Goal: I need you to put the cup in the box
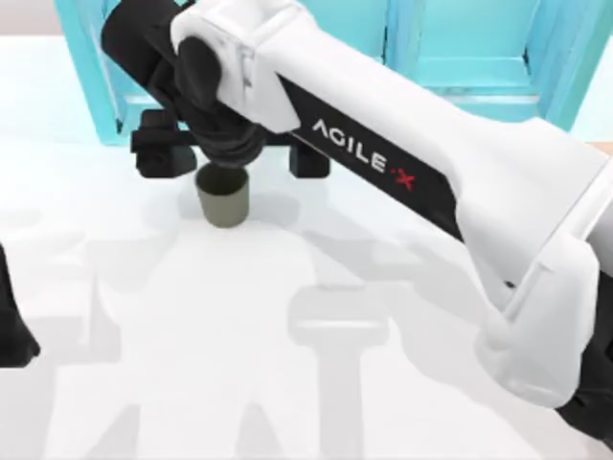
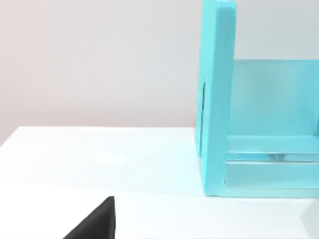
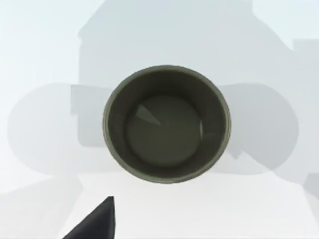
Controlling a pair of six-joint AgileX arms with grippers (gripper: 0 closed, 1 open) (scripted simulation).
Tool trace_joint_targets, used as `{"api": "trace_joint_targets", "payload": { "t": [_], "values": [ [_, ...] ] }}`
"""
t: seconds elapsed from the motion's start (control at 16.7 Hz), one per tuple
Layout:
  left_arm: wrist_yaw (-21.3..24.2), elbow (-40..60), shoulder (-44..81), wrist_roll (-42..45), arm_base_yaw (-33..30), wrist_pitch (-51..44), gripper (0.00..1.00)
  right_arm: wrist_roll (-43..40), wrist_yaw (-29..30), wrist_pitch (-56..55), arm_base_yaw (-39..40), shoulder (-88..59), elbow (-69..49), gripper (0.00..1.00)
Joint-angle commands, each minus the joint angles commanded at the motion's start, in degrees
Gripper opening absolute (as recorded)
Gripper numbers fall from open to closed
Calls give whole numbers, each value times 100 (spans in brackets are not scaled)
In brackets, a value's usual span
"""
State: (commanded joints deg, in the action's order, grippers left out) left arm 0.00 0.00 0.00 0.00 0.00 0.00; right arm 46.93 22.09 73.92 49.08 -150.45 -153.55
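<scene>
While the right arm stretches across the white tabletop (image 1: 192, 316), its right claw (image 1: 232, 153) hangs above the cup (image 1: 223, 198).

The dark olive cup stands upright on the tabletop toward the top view's left, just in front of the turquoise shelf unit (image 1: 469, 48); the right wrist view looks straight down into its round, hollow inside (image 3: 167, 124). That claw is spread, as its fingers show apart on either side of the wrist. The left arm (image 1: 11, 316) sits parked at the tabletop's left edge, facing the shelf unit's side wall (image 2: 217, 99).
</scene>
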Motion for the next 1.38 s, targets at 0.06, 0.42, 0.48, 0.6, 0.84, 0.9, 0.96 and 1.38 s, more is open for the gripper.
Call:
{"api": "trace_joint_targets", "payload": {
  "t": [0.06,0.42,0.48,0.6,0.84,0.9,0.96,1.38],
  "values": [
    [0,0,0,0,0,0,100,0,0,0,0,0,0,100],
    [0,0,0,0,0,0,100,-42,-12,-98,-42,-102,-25,100],
    [0,0,0,0,0,0,100,-80,-23,-209,-79,-239,-66,100],
    [0,0,0,0,0,0,100,-180,-51,-483,-179,-582,-164,100],
    [0,0,0,0,0,0,100,-374,-108,-1001,-374,-1172,-303,100],
    [0,0,0,0,0,0,100,-382,-111,-1021,-381,-1192,-308,100],
    [0,0,0,0,0,0,100,-382,-111,-1021,-381,-1192,-308,100],
    [0,0,0,0,0,0,100,-382,-111,-1021,-381,-1192,-308,62]
  ]
}}
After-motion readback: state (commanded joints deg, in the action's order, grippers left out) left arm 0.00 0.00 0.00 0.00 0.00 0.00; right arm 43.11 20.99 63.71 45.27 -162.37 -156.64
